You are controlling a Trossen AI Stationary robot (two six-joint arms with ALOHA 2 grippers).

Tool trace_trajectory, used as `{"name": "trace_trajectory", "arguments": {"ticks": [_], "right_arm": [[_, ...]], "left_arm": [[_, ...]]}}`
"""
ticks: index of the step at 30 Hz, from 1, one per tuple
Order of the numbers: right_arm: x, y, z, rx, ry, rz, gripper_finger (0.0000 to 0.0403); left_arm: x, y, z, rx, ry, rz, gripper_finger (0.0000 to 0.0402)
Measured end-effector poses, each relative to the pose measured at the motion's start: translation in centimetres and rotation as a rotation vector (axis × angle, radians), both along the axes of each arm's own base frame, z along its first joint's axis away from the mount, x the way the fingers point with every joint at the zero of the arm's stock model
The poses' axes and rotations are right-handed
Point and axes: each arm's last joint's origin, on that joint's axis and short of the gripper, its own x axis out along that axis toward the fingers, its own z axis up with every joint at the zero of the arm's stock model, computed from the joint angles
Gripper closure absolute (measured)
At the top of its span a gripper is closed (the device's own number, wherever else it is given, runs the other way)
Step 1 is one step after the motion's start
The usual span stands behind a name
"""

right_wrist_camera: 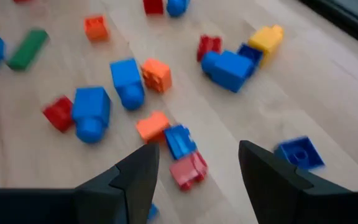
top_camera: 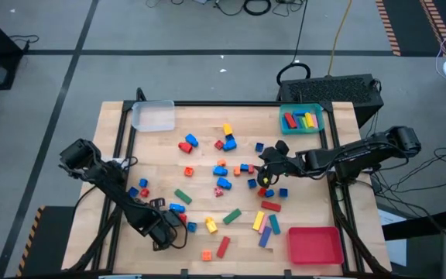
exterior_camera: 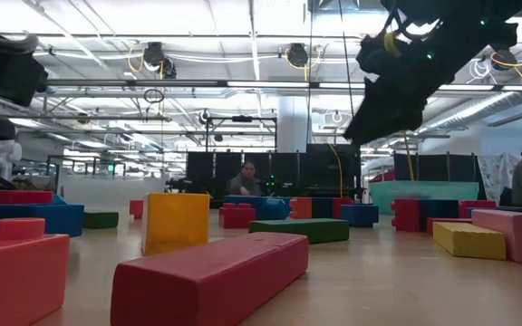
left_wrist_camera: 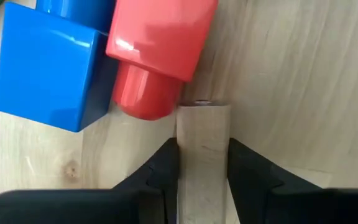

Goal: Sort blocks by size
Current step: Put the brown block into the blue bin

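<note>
Blocks (top_camera: 221,167) lie scattered over the desk (top_camera: 155,159), a few already in the teal tray (top_camera: 317,107). Your left hand (left_wrist_camera: 202,155) sits low at the near-left, fingers closed on a pale, wood-coloured block, just short of a red block (left_wrist_camera: 157,50) touching a blue one (left_wrist_camera: 45,65). Right hand (right_wrist_camera: 197,165) hovers spread, empty, above the middle scatter. Expect light, stiff, glossy plastic, likely slippery: pinch across flat sides, not studs.
</note>
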Motion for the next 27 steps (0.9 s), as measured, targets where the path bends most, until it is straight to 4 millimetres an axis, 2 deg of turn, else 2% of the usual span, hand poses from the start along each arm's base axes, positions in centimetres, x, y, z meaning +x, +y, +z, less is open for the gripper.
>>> {"name": "trace_trajectory", "arguments": {"ticks": [8,13,19,27], "right_arm": [[-0.1,0.5,0.0,-0.037,0.017,0.048,0.0197],[0.3,1.5,0.5,-0.119,-0.016,0.161,0.0197],[0.5,2.6,0.9,-0.207,-0.025,0.276,0.0197],[0.8,3.4,1.4,-0.285,-0.057,0.445,0.0197]], "left_arm": [[0.5,1.0,0.8,0.006,-0.045,-0.026,0.0293],[1.2,2.5,3.0,0.001,-0.137,-0.056,0.0293],[2.3,5.2,5.1,-0.004,-0.215,-0.096,0.0293],[4.9,9.2,5.8,-0.051,-0.296,-0.163,0.0293]]}}
